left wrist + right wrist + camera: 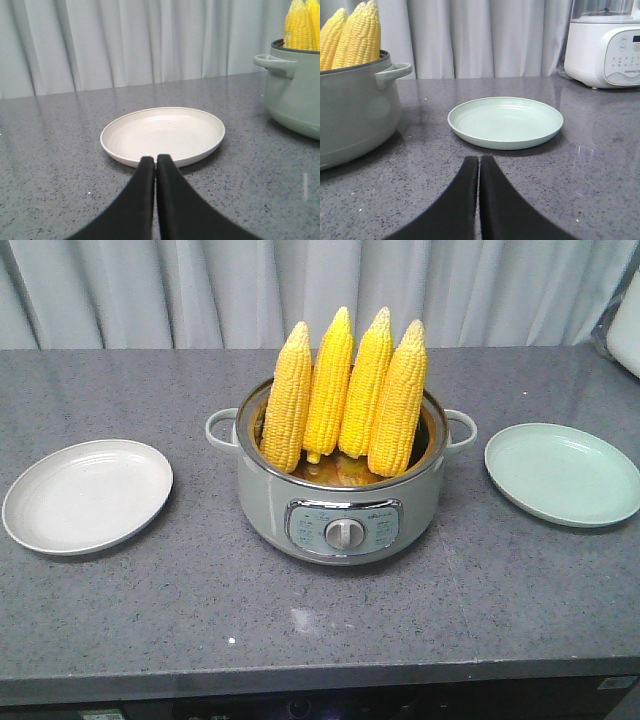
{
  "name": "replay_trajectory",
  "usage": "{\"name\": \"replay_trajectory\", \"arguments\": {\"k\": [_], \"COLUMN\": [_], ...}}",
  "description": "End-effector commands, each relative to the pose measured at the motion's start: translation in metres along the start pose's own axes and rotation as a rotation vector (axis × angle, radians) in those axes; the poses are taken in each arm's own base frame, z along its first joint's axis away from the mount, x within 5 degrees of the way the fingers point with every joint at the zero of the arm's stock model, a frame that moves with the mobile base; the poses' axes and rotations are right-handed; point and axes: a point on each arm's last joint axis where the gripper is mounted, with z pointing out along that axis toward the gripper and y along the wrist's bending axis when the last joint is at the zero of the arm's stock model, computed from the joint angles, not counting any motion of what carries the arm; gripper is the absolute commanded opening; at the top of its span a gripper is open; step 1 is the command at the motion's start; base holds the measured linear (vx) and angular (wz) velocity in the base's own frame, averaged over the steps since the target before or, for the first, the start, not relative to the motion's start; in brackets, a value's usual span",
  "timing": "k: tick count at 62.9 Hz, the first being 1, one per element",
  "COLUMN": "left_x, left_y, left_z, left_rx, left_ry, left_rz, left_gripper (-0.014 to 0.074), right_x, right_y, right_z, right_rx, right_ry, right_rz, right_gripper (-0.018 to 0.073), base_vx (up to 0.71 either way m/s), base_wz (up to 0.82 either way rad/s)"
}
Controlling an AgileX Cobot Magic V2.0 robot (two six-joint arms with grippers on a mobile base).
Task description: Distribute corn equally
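Observation:
Several yellow corn cobs stand upright, tips up, in a pale green electric pot at the counter's middle. The corn shows at the right edge of the left wrist view, and the corn at the left edge of the right wrist view. A white plate lies left of the pot and a mint green plate lies right. My left gripper is shut and empty, just short of the white plate. My right gripper is shut and empty, short of the green plate. Neither gripper shows in the front view.
The pot has side handles and a front dial. A white blender base stands at the back right. Grey speckled counter runs to a front edge; curtains hang behind.

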Motion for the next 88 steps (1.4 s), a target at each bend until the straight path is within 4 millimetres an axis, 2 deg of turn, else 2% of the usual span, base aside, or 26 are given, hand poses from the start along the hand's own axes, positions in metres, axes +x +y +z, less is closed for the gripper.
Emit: {"name": "replay_trajectory", "arguments": {"k": [1, 88], "left_x": [-0.003, -0.003], "left_y": [0.0006, 0.0006], "left_z": [-0.0007, -0.0007], "left_rx": [-0.009, -0.009], "left_ry": [-0.081, -0.081], "left_rz": [-0.011, -0.011], "left_gripper": [-0.0006, -0.0006], "right_x": [-0.0047, -0.0047], "right_y": [0.0003, 0.0003], "right_z": [-0.0002, -0.0002], "right_rx": [-0.001, -0.001], "right_ry": [-0.072, -0.072], "right_rz": [-0.014, -0.014], "right_gripper": [-0.0006, -0.0006], "base_vx": [0.02, 0.02], "base_wz": [-0.01, -0.01]}}
